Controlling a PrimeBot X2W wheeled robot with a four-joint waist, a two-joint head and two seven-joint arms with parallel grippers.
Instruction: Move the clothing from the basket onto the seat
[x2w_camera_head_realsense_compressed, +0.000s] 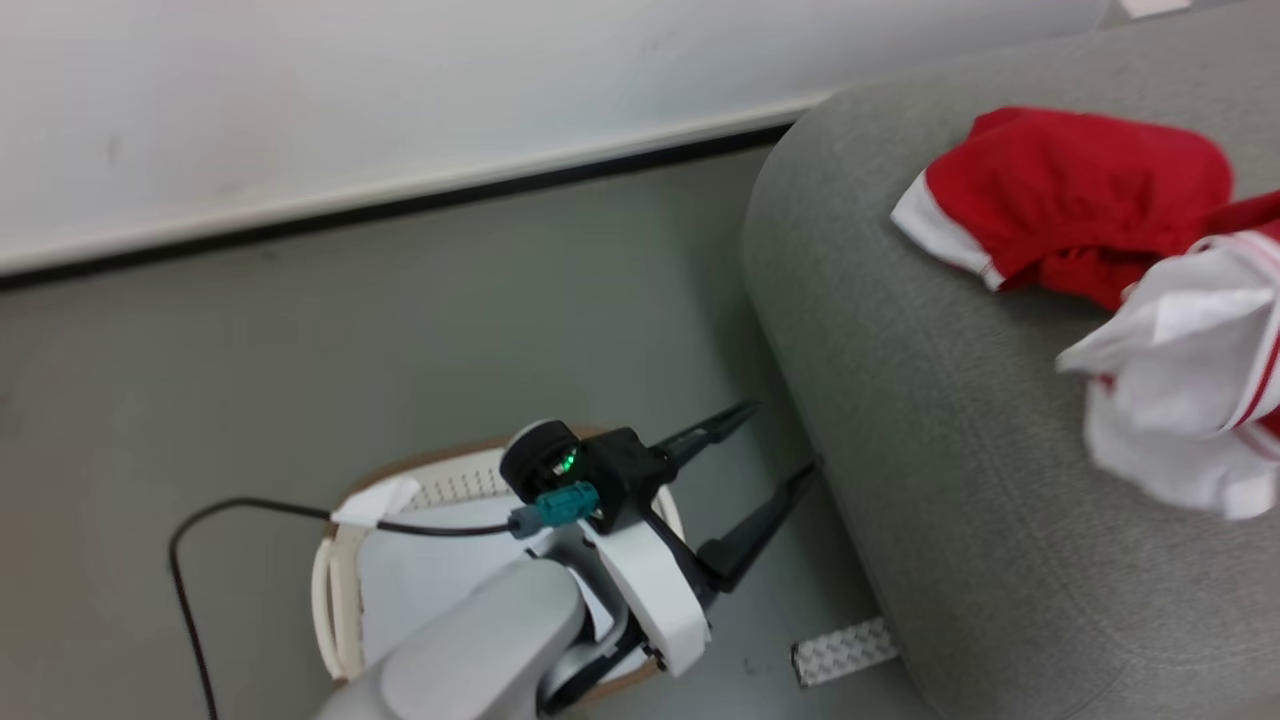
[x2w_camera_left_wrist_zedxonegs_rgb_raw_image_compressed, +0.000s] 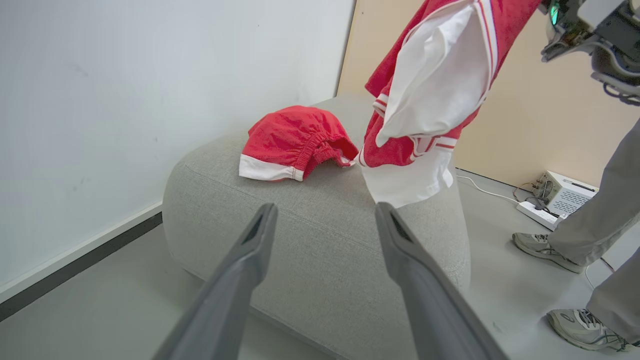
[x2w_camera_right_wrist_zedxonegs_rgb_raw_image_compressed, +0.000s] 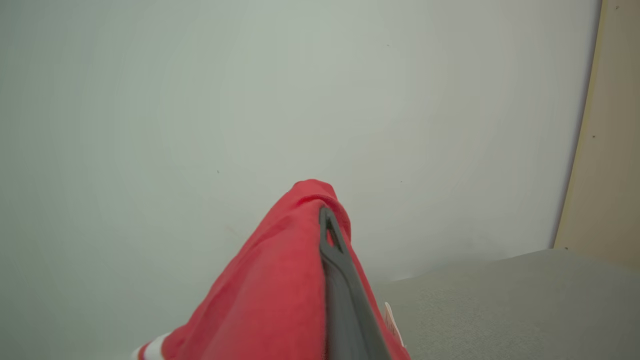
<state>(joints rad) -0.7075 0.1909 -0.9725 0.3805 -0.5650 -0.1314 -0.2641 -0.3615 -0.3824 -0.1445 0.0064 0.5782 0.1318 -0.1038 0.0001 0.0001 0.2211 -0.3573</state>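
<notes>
A red garment with white trim lies crumpled on the grey seat, also seen as the red garment on the seat in the left wrist view. A second red and white garment hangs above the seat's near edge. My right gripper is shut on its red cloth. The same hanging garment shows at the head view's right edge. My left gripper is open and holds nothing, over the floor between the cream basket and the seat. A white pad lies in the basket.
A white wall with a dark skirting runs behind. A black cable trails beside the basket, and a patterned strip lies on the floor by the seat. A person's legs and shoes stand at the right, near a power strip.
</notes>
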